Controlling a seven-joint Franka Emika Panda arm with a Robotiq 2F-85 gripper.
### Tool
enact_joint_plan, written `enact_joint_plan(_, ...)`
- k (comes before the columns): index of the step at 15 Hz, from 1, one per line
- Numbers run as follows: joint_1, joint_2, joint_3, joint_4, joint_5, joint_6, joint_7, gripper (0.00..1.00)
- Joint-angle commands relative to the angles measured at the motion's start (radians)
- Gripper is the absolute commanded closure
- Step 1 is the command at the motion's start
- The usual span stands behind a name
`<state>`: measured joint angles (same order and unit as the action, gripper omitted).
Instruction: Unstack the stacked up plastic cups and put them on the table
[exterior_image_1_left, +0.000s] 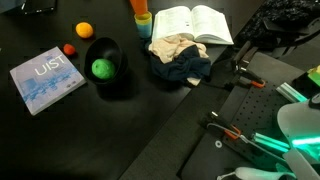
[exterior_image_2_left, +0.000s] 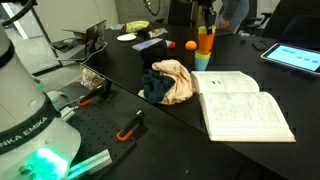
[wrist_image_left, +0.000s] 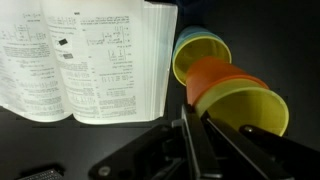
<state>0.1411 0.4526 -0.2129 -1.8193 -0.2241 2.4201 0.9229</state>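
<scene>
Cups are upright, the orange one held above the blue one, well in from the far edge of the table, beside the open book. They look light, thin and slick, so keep pinching the top rim gently. Claw is closed on that rim.

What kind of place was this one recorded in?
Probably a lab or office workspace: a perforated breadboard with red-handled tools, an open textbook and a lit screen on a black table.
</scene>
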Motion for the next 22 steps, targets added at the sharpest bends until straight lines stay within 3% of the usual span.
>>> enact_joint_plan(1,0.013,-0.035,0.004,0.064,-0.054,-0.065,0.009,0.94)
enact_joint_plan(10,0.002,0.076,0.098,0.187,0.007,-0.019,-0.018,0.94)
enact_joint_plan(22,0.006,0.247,0.138,0.18,0.134,0.059,-0.079,0.94)
